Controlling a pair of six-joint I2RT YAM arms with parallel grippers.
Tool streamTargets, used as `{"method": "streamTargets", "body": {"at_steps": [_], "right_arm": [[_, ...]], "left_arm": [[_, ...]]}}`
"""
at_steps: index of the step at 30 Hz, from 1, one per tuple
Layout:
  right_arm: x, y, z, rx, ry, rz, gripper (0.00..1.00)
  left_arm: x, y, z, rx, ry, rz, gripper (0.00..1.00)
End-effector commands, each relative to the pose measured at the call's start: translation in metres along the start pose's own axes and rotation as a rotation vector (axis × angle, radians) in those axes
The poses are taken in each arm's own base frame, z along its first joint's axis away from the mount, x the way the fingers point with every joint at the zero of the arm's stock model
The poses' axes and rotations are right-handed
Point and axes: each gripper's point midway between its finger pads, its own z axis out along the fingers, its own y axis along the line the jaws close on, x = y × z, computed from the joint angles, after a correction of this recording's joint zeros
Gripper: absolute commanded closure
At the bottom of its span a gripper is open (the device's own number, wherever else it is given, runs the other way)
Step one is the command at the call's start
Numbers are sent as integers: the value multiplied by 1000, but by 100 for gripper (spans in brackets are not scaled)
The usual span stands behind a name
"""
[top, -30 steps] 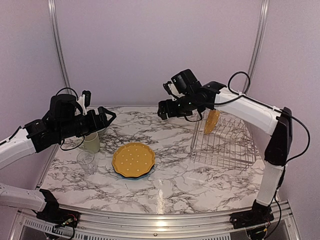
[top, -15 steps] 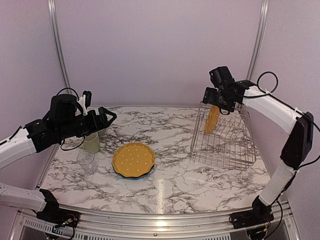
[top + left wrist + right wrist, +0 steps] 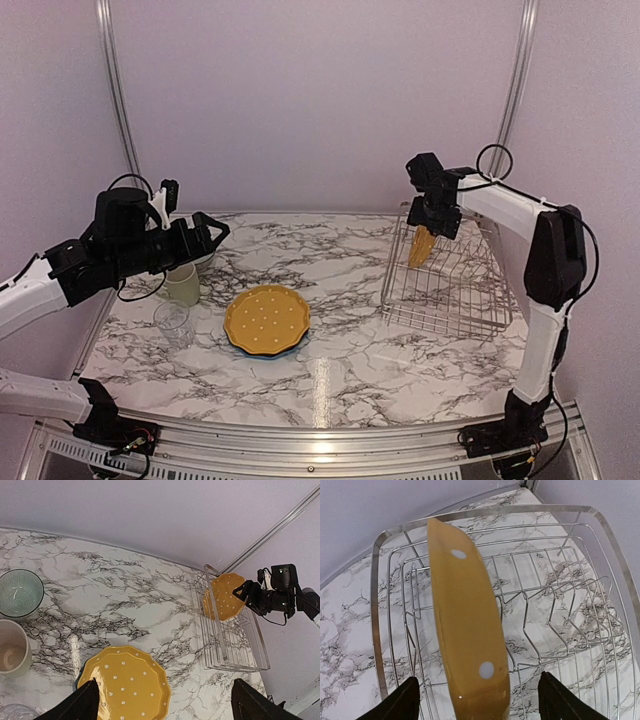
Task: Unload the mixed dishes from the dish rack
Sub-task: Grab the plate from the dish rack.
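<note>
Beneath the left fingers (image 3: pixel 82 705), which hang spread and empty over the left of the counter (image 3: pixel 350 385), stand the pieces already unloaded. These are a small pale bowl (image 3: pixel 20 592), a pale green mug (image 3: pixel 183 287) and a clear glass (image 3: pixel 173 322). To the right of them a yellow-orange dotted plate (image 3: pixel 266 320) lies flat on the blue plate (image 3: pixel 288 352). Farther right is the dish rack (image 3: pixel 445 320), holding only the second yellow-orange plate (image 3: pixel 467 625). That plate stands on edge among the tines, directly between the right fingers (image 3: pixel 402 705), which are parted to either side of it with a gap on each side, gripping nothing. The step in hand appears to be the grasp of this last plate. It would go best if the fingers came down evenly over the upper rim and closed on the two flat faces rather than on the scalloped edge. The lift should then run straight up along the tines before any swing leftward, since a tilted pull could snag the wire and drag the rack. The right wrist view alone shows that the plate sits centred and untouched between the fingers, where the top view has the wrist in the way. The left wrist view alone shows the whole bowl, which the top view half hides behind the left arm. Only the top view shows the whole glass.
</note>
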Motion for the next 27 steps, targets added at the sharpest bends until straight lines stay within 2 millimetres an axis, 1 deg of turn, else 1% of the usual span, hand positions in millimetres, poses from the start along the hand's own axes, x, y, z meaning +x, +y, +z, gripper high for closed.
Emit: {"method": "streamTargets", "body": {"at_steps": [1, 3, 6, 9, 17, 23, 26, 27], "right_arm": [[-10, 2, -1, 16, -18, 41, 25], [-11, 2, 0, 21, -26, 48, 28], [-13, 0, 1, 38, -40, 60, 36], [-15, 1, 2, 39, -49, 68, 41], [-17, 3, 6, 42, -58, 72, 43], [-16, 4, 11, 47, -59, 72, 47], [-15, 5, 13, 46, -57, 72, 51], [-15, 5, 14, 44, -56, 69, 53]], "left_arm": [[-1, 6, -6, -31, -7, 31, 6], [-1, 8, -7, -40, -7, 34, 6], [0, 9, -7, -43, -8, 34, 6], [0, 9, -6, -42, -5, 35, 6], [-1, 8, -6, -43, -6, 38, 6], [0, 9, -5, -45, -3, 41, 5], [0, 9, -5, -44, -3, 40, 5], [0, 9, -5, -45, -3, 39, 5]]}}
